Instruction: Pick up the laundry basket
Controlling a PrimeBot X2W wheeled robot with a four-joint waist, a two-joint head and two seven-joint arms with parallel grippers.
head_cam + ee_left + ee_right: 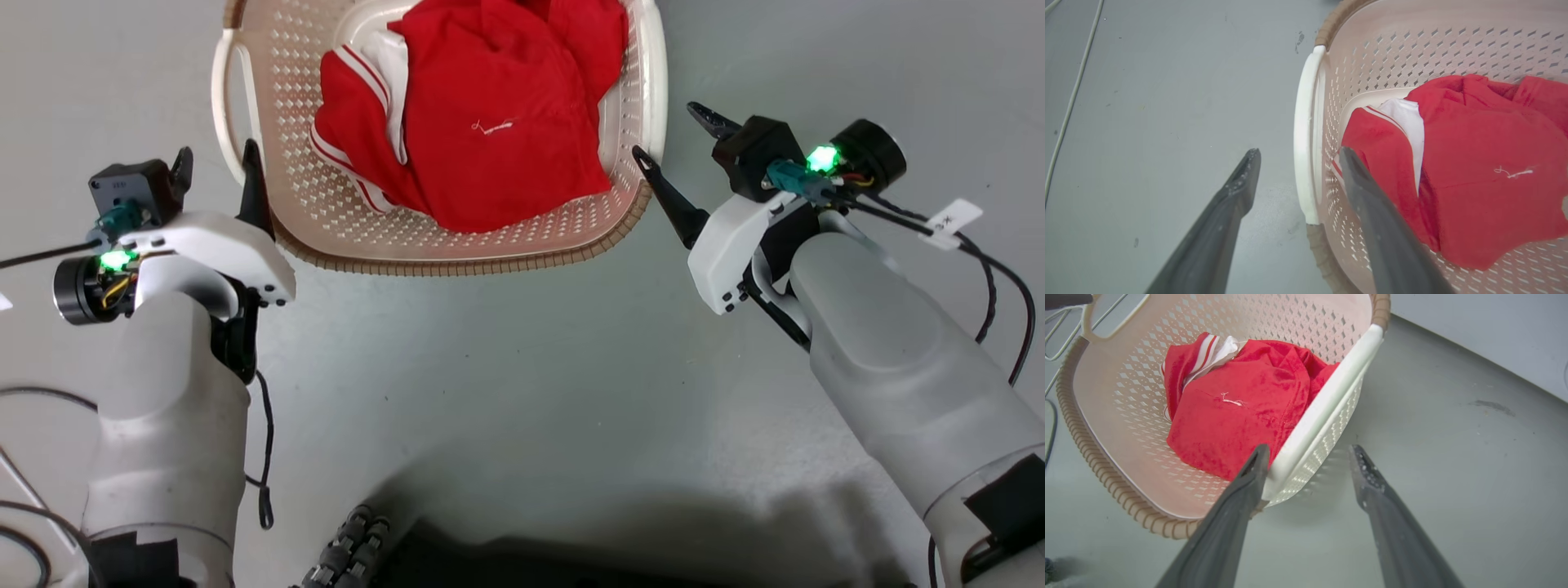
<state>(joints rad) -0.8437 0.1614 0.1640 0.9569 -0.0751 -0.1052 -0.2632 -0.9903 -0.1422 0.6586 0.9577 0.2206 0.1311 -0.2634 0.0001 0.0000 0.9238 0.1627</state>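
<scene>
The laundry basket point(326, 196) is cream-white and perforated with a brown ribbed rim, and it stands on the grey floor holding red and white clothes point(490, 106). My left gripper point(214, 167) is open beside the basket's left white handle point(1306, 147); in the left wrist view the handle lies between the two fingers. My right gripper point(665, 135) is open at the basket's right side. Seen from the right wrist, its left finger point(1249, 477) is at the right white handle point(1327, 400) and the other finger is over bare floor.
Grey floor point(522, 367) lies all around the basket. Loose cables run along my arms and over the floor at the left point(1069, 102). A pale wall or panel point(1494, 335) rises beyond the basket's right side. My dark base shows at the bottom point(457, 555).
</scene>
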